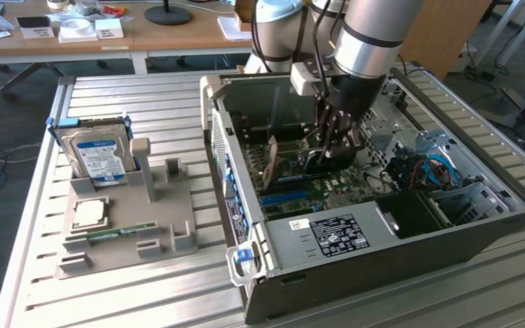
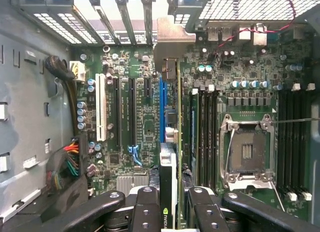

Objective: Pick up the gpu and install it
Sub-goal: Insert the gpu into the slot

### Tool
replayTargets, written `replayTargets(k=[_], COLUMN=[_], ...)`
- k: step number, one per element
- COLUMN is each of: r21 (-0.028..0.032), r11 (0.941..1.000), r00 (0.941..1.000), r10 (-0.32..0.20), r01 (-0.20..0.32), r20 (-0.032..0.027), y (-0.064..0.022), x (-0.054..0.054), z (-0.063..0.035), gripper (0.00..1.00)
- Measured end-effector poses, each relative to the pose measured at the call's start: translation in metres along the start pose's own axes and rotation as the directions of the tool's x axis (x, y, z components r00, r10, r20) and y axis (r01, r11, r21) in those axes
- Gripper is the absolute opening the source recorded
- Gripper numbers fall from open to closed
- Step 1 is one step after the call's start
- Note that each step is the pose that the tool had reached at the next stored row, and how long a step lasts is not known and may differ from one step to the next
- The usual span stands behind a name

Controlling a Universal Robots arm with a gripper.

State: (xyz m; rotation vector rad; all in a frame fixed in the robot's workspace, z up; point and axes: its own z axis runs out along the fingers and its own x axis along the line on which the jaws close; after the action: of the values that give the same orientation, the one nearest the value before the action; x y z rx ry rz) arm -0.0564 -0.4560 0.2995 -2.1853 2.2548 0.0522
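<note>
One gpu gripped edge-on by one pincer inside one case

Blue-labelled hard drive upright in grey fixture; desk behind

Arm vertical, wrist downward, jaws tight on the gpu.

slatted metal table | open PC case; grey fixture tray beside it
</note>
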Motion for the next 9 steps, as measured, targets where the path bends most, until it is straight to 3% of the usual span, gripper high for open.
replayTargets(k=[9], r21=[0.0006], r11=[1.0], r00=[1.0], r10=[-0.003], r01=[0.003], r20=[-0.0001], y=[0.0053], x=[0.0033], z=[0.0034], gripper=[0.26])
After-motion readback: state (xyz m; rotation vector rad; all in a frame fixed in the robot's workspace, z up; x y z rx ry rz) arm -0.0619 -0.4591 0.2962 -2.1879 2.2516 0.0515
